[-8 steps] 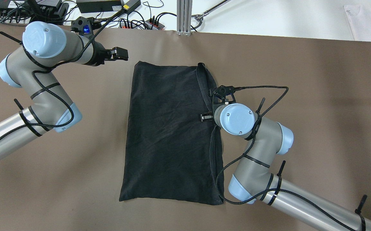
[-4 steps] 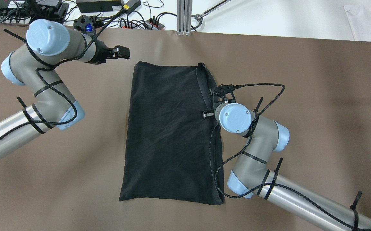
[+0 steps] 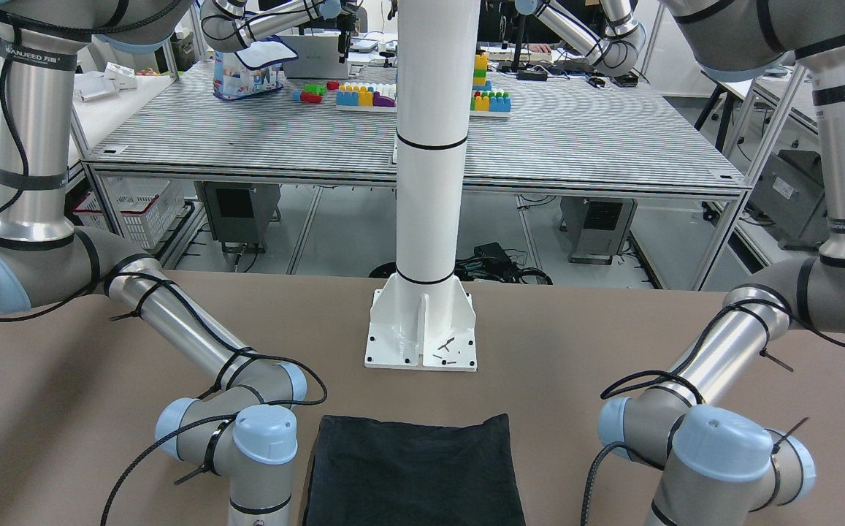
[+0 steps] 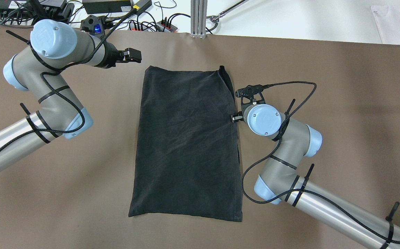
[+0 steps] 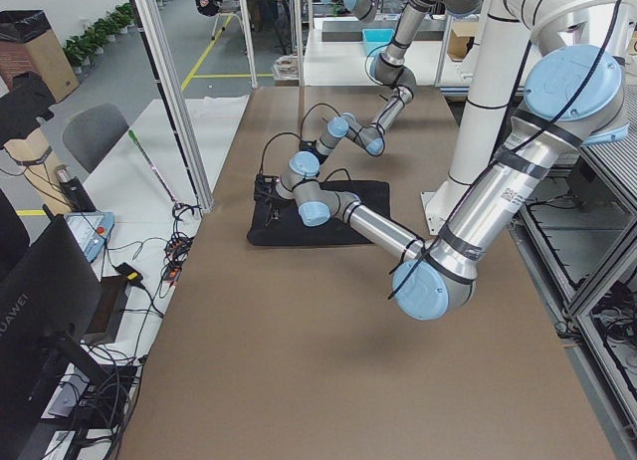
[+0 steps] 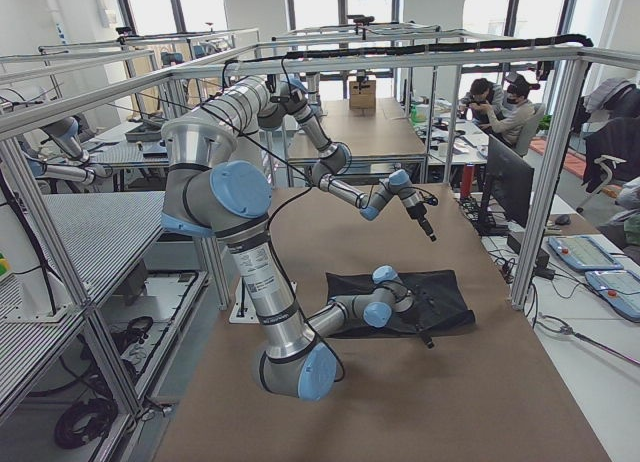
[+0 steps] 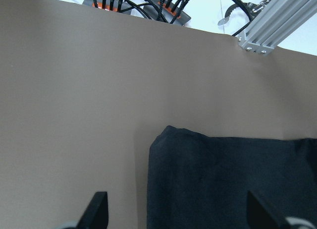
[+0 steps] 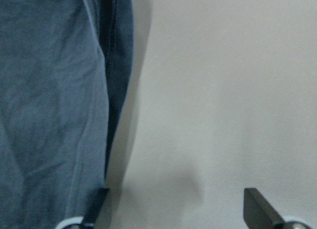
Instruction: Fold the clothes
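Cloth [image 4: 186,138] flat on table [image 4: 324,69], a dark rectangle, long edges running away from robot. Right gripper [image 8: 176,209] spread wide and empty at cloth's right edge, about a third of the way down from the far end: one finger [image 8: 96,206] at the hem, the other over bare table; contact unclear. Left gripper [image 7: 178,214] also spread, empty, near far left corner; corner lies ahead between its fingers [image 7: 98,209], apart from them.

Open table [image 4: 341,86] flanks clothes [image 4: 186,138]; right arm [image 4: 289,133] crowds right edge; pole base [image 3: 422,336] robot-side
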`<action>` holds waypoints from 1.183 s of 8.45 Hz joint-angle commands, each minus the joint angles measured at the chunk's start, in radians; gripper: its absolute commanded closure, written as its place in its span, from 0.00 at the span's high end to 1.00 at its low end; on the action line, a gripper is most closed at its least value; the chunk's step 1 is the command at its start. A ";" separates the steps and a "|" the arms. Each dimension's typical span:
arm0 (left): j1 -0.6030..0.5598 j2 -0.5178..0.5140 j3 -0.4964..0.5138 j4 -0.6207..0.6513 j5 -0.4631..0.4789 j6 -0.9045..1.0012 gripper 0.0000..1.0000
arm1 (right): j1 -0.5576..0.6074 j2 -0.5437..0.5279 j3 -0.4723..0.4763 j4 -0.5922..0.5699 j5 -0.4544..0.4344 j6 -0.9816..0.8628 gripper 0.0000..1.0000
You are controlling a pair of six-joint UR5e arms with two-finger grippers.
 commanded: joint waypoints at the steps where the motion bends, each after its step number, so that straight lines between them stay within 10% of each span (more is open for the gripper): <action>1: -0.001 0.001 -0.005 -0.001 0.000 -0.002 1.00 | 0.040 -0.026 -0.001 0.002 0.031 -0.041 0.94; 6: -0.003 0.002 -0.005 -0.002 0.000 -0.004 1.00 | 0.105 0.029 0.079 0.029 0.200 0.058 0.94; 10: -0.005 0.001 0.000 -0.004 -0.002 0.002 1.00 | 0.091 0.164 -0.214 0.414 0.200 0.206 0.94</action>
